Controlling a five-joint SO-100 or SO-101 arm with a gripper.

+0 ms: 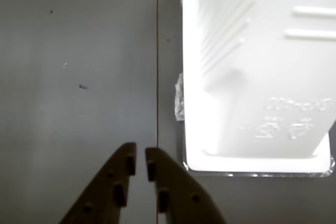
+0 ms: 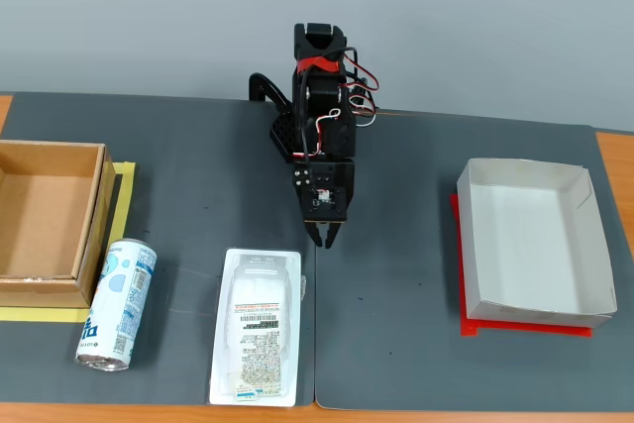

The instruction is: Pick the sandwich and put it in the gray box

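Fingers of the gripper [image 1: 140, 162] sit nearly pressed together in my wrist view, a thin slit between the tips, pinching nothing. From the fixed view I see the arm folded over itself at the back of the dark mat [image 2: 396, 274], its forearm slanting down so the gripper [image 2: 326, 239] points at the surface near the seam between the two mat panels. My sandwich [image 2: 258, 327] lies flat just beside and below the tips, toward the front edge; the wrist view shows its bright plastic corner [image 1: 252, 77] to the right of the fingers, not touching them. I see the gray box [image 2: 530, 241] well apart at right, on its red base.
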